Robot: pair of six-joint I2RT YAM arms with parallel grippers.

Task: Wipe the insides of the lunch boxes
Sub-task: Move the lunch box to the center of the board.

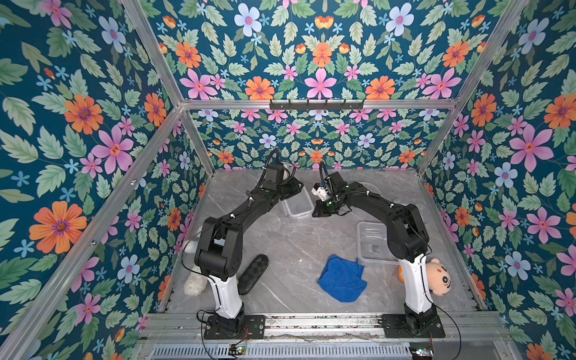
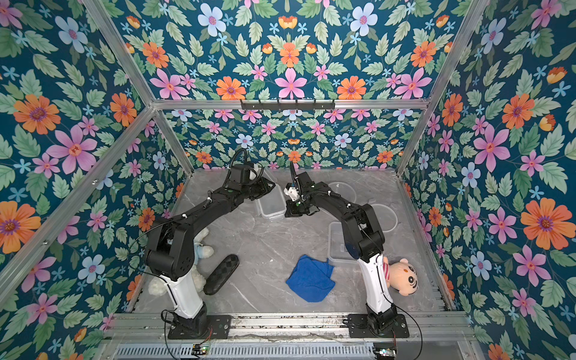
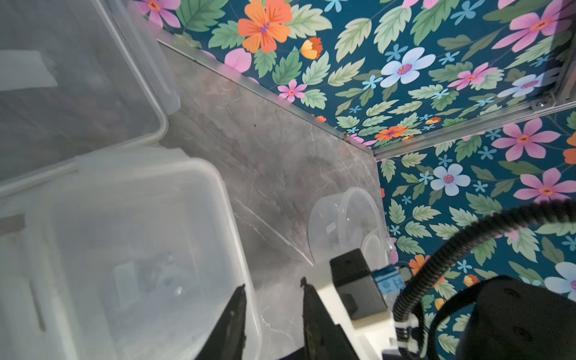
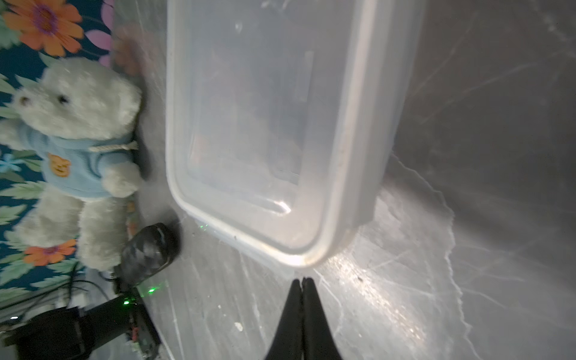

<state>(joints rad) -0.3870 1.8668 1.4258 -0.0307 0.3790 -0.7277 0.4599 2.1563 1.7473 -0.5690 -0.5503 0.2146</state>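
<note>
A grey marble table (image 1: 280, 243) fills the floor of the flowered booth. The left arm (image 1: 237, 215) and the right arm (image 1: 374, 202) both reach toward its far middle and nearly meet there.

The middle lunch box (image 1: 299, 205) stands open and upright between the two arm tips, and no cloth lies in it. A clear lid (image 3: 78, 78) lies against its far side. The near lunch box (image 1: 371, 237) sits on the right side of the table, partly hidden by the right arm. The round lunch box (image 2: 343, 190) stands near the back right corner, with a round lid (image 2: 385, 218) lying flat on the table nearer the front.

The blue cloth (image 1: 341, 279) lies crumpled on the table near the front, just beside the near lunch box and well apart from both grippers. A white teddy bear (image 4: 78, 124) in a pale blue top lies at the left edge. A peach-faced doll (image 1: 438, 277) leans by the base of the right arm. A black checked case (image 1: 253, 272) lies beside the base of the left arm.

The left gripper (image 3: 271, 283) stands released. Its fingers are apart on either side of a wall of the middle lunch box, one over the inside and one over the table. The right gripper (image 4: 301, 282) is clenched on nothing, just off a corner of that box.
</note>
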